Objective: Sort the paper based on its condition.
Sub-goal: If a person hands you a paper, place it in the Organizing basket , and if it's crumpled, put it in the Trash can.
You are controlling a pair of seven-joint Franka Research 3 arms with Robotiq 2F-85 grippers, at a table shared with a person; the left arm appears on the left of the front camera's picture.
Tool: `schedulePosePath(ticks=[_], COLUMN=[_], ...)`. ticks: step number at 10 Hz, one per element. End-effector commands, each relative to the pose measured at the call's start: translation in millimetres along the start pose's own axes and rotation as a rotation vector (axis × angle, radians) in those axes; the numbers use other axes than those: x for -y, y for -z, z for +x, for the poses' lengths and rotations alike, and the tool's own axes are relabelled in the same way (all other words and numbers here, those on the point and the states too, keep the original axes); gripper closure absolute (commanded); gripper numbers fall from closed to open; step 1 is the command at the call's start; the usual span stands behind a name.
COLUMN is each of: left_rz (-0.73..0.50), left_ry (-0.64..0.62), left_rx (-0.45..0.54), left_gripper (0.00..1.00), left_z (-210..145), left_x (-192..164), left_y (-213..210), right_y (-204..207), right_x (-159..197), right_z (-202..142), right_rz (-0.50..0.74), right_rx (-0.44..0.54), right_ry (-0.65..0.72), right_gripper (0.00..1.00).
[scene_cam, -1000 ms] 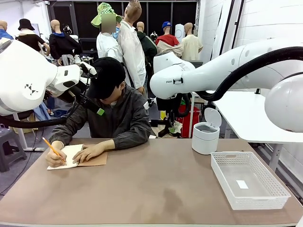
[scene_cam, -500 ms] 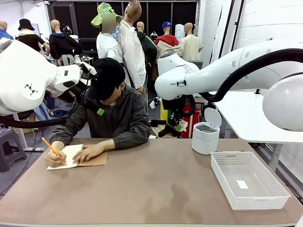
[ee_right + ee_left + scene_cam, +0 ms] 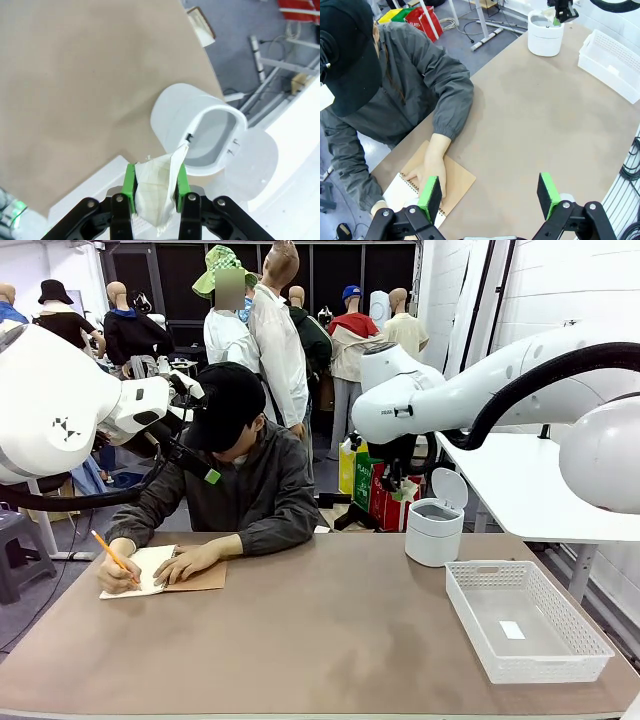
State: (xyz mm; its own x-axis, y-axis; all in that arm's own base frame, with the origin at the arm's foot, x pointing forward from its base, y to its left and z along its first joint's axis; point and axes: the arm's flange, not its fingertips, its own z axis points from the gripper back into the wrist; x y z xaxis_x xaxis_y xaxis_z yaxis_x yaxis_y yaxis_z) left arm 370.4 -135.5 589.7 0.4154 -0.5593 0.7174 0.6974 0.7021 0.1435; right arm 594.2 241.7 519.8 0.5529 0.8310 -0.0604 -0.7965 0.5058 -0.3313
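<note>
A white perforated plastic basket (image 3: 525,625) is sitting at the near right of the brown tabletop (image 3: 320,630). The left pincer (image 3: 489,192) is hovering over the tabletop, jaws wide apart. Farther back, the right pincer (image 3: 156,175) is clamping a crumpled white sheet of paper (image 3: 152,192) above an open round white bin (image 3: 172,112). At the far edge, a person is writing in a spiral-bound notebook (image 3: 205,580).

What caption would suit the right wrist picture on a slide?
The right gripper grips a crumpled paper, pointing down toward the open white bin at the table's edge.
</note>
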Motion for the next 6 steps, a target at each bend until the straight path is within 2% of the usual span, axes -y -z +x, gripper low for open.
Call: schedulePosePath(ticks=[1, 6], left_rz=[0.005, 0.005], left_ry=[-0.014, -0.014], left_rx=[-0.003, -0.003], left_gripper=[0.0, 0.0], left_z=[-0.4, -0.4], left_x=[0.2, 0.2], left_y=[-0.2, -0.2], right_y=[3.7, 31.0], right_x=[11.4, 51.5], right_z=[-16.7, -35.9], right_rz=[-0.068, -0.081], right_rx=[-0.022, -0.023], right_ry=[0.08, 0.144], right_gripper=[0.64, 0.64])
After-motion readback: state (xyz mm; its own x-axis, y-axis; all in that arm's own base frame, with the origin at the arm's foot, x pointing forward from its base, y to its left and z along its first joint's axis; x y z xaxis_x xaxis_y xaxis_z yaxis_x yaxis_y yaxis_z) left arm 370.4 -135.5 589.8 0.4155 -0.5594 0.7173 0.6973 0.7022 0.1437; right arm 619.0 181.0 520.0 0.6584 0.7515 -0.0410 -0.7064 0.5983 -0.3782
